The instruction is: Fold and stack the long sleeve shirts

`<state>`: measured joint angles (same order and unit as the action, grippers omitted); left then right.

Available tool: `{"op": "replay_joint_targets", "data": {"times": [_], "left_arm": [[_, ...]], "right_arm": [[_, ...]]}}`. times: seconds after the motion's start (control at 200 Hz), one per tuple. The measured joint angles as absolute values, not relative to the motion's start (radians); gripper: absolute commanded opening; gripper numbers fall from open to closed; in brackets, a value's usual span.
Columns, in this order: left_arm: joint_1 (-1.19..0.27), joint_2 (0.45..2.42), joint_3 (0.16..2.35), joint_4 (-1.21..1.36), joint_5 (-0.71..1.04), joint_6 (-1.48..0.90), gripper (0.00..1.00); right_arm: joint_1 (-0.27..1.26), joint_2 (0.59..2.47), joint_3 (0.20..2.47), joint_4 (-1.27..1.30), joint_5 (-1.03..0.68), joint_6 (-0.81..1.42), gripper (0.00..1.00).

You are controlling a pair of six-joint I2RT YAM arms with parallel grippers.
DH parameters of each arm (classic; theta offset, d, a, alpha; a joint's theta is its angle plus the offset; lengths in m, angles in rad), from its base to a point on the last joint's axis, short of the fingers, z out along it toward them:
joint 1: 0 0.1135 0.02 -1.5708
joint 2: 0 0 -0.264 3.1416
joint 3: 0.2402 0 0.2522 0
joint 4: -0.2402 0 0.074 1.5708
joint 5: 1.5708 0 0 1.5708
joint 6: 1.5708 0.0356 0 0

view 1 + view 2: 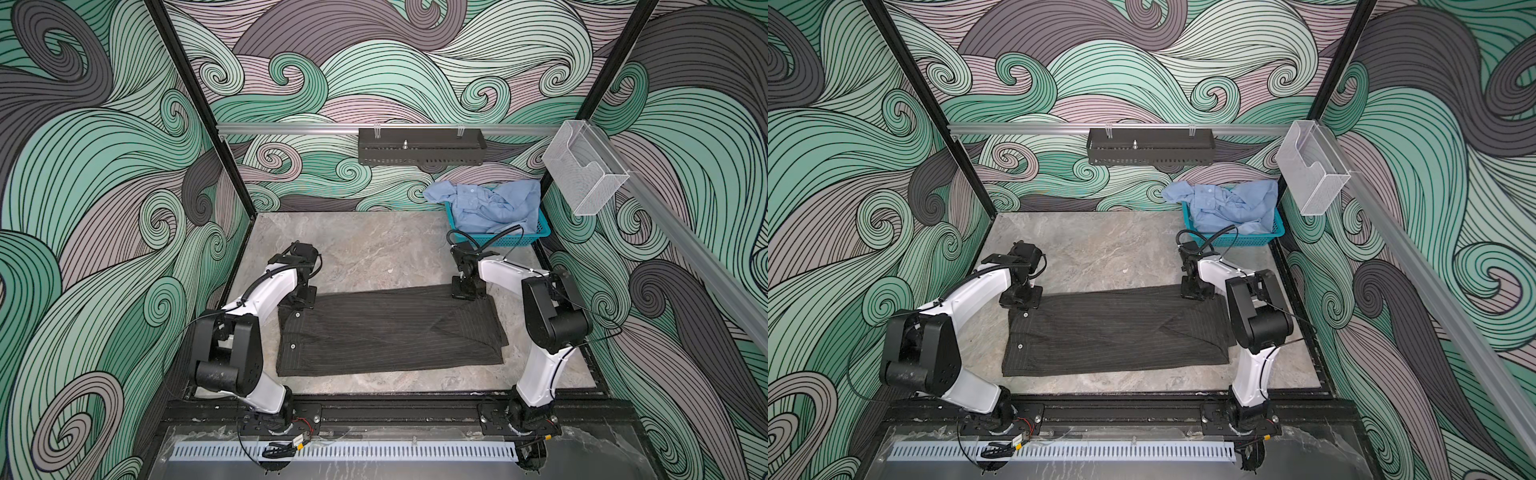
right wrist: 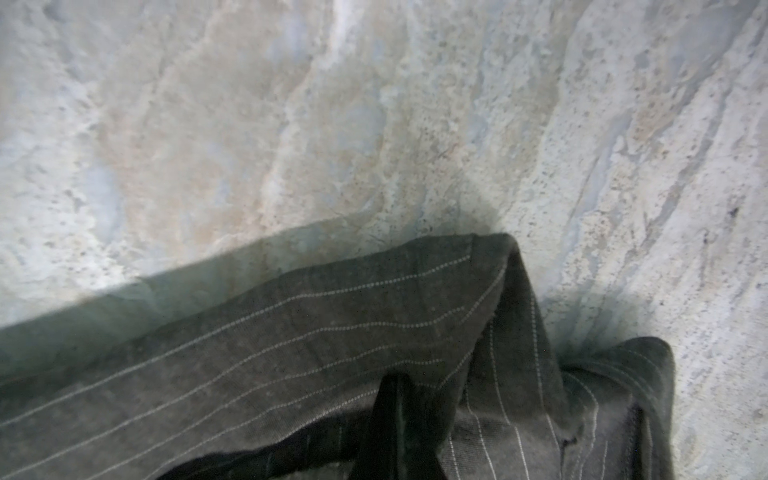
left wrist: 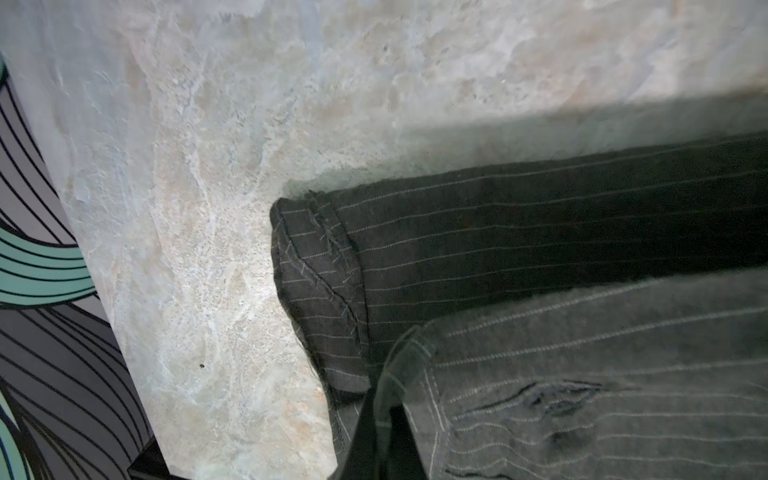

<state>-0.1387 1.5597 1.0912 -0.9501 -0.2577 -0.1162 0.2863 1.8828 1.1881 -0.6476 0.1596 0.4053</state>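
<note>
At the left of centre in both top views, the left gripper (image 1: 300, 297) (image 1: 1020, 297) is raised just above the far left corner of the charcoal pinstriped shirt (image 1: 390, 332) (image 1: 1117, 336). In the left wrist view its dark fingers (image 3: 386, 436) sit at the bottom edge of the frame, closed together with a fold of the striped cloth (image 3: 540, 232) pinched between them. The shirt lies flat as a wide folded band across the middle of the marble table (image 1: 365, 245) (image 1: 1100, 241), with 2 pale buttons showing along its left edge and a diagonal fold line running toward its right end. At the far right corner of that band the right gripper (image 1: 467, 291) (image 1: 1196, 291) is down on the cloth. In the right wrist view its fingers (image 2: 399, 424) are at the lower middle of the frame, shut on a ridge of the shirt (image 2: 332, 332) that rises to a peak. Further right and higher in both top views, the light blue shirt (image 1: 490, 208) (image 1: 1225, 205) is crumpled in the teal basket (image 1: 500, 241) (image 1: 1237, 239) at the table's far right corner, with one part spilling over the basket's left rim.
</note>
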Motion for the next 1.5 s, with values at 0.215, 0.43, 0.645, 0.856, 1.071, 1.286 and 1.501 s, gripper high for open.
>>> {"op": "replay_joint_targets", "data": {"times": [0.215, 0.43, 0.645, 0.856, 1.071, 1.286, 1.501], "left_arm": [[-0.116, 1.665, 1.162, -0.977, -0.25, -0.117, 0.0], [-0.091, 1.723, 1.196, -0.999, -0.23, -0.118, 0.13], [-0.091, 1.617, 1.219, -1.024, -0.193, -0.123, 0.51], [-0.153, 1.359, 1.276, -0.991, -0.106, -0.12, 0.58], [-0.29, 1.414, 1.183, -0.905, 0.022, -0.237, 0.43], [-0.32, 1.551, 1.005, -0.83, 0.094, -0.41, 0.45], [-0.238, 1.55, 0.883, -0.787, 0.119, -0.527, 0.46]], "right_arm": [[0.286, 1.883, 1.189, -0.648, 0.16, 0.416, 0.0], [0.286, 1.883, 1.193, -0.653, 0.152, 0.421, 0.07], [0.303, 1.8, 1.217, -0.685, 0.13, 0.405, 0.35], [0.327, 1.546, 1.254, -0.708, 0.118, 0.428, 0.44], [0.34, 1.401, 1.04, -0.709, 0.051, 0.535, 0.41], [0.426, 1.346, 0.774, -0.721, 0.024, 0.698, 0.42], [0.435, 1.382, 0.665, -0.632, -0.008, 0.799, 0.46]]}}
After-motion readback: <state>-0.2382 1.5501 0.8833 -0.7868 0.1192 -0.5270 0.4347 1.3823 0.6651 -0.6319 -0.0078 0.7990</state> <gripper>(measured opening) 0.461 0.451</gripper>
